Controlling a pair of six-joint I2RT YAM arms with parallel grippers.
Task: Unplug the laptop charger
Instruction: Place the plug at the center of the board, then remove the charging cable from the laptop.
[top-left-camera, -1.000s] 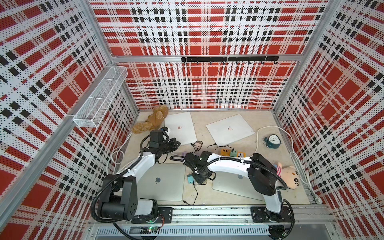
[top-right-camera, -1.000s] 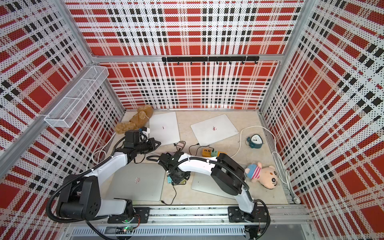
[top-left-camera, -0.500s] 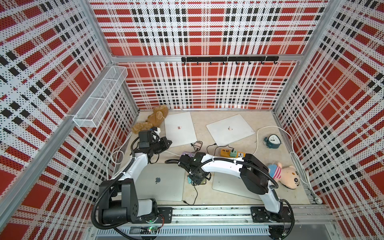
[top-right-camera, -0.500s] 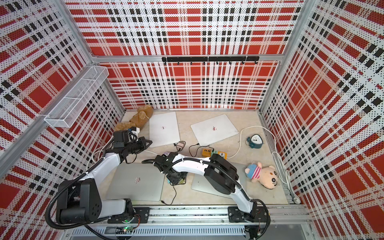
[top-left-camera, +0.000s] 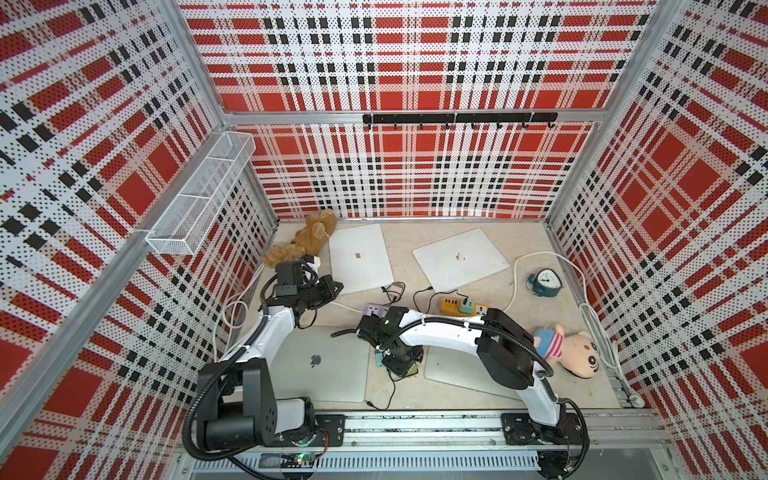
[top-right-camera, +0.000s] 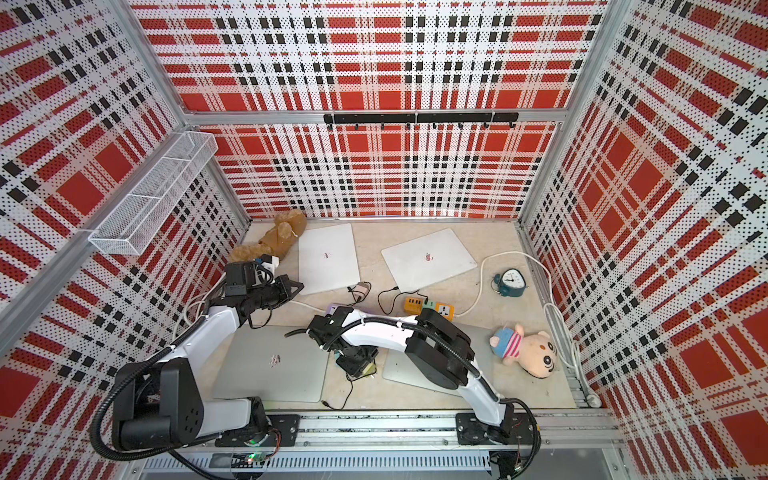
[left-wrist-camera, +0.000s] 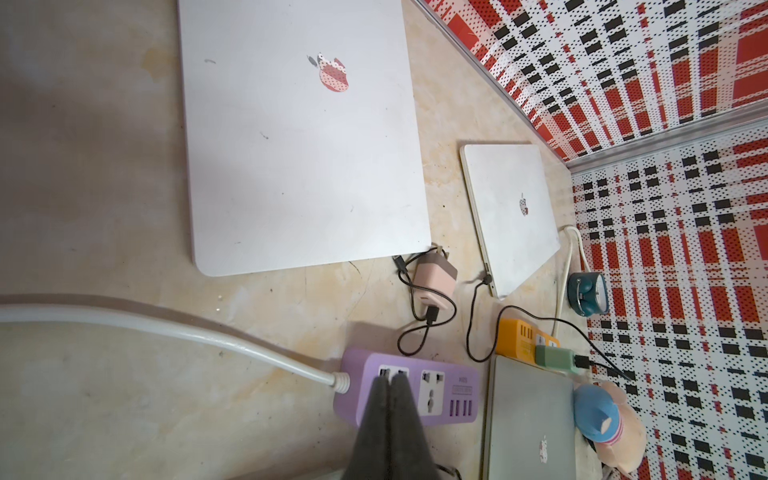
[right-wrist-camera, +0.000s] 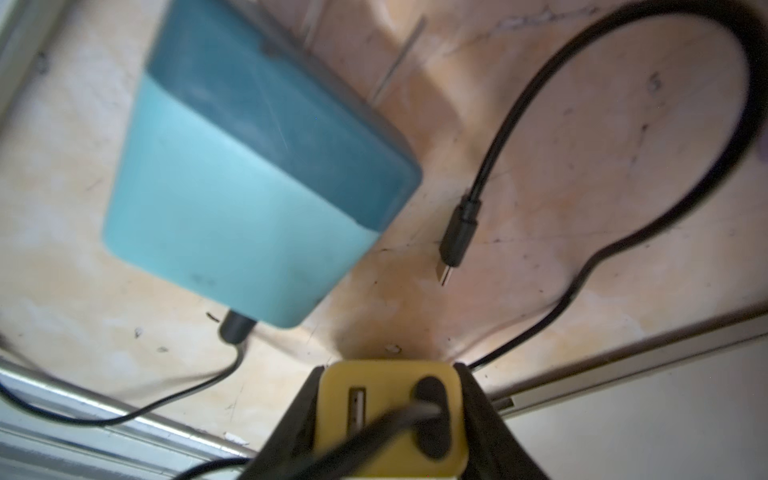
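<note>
1. Your right gripper (right-wrist-camera: 388, 370) is clamped on the yellow charger (right-wrist-camera: 390, 382), one finger on each side, with a black cable plugged into its face. Your left gripper (left-wrist-camera: 390, 379) is closed on nothing, tips together, near the purple power strip (left-wrist-camera: 440, 395) at the end where the white cord (left-wrist-camera: 166, 328) enters.
2. The yellow charger sits in the narrow gap between the near left laptop (top-left-camera: 320, 361) and the near right laptop (top-left-camera: 453, 370). Their edges box you in on both sides.
3. Also in that gap are the teal charger (right-wrist-camera: 257, 178), just beside the jaws, and a loose black plug (right-wrist-camera: 457, 232) lying on the table (top-left-camera: 401, 245).
4. Open room: bare table in the far middle between the far left laptop (top-left-camera: 359, 257) and the far right laptop (top-left-camera: 459, 259). There is more on the right, between the alarm clock (top-left-camera: 546, 284) and the pink plush (top-left-camera: 569, 351).
5. Count:
   - four laptops
   - four chargers: yellow, teal, pink charger (left-wrist-camera: 434, 280), green charger (left-wrist-camera: 555, 359)
   - two power strips: purple, orange power strip (top-left-camera: 451, 305)
   - two plush toys: pink, brown bear (top-left-camera: 309, 239)
   - one clock
   - one wire basket (top-left-camera: 199, 199) on the left wall
   - one hook rail (top-left-camera: 457, 118) on the far wall
6. The green charger is plugged into the orange strip. The pink one lies at the far left laptop's near edge.
</note>
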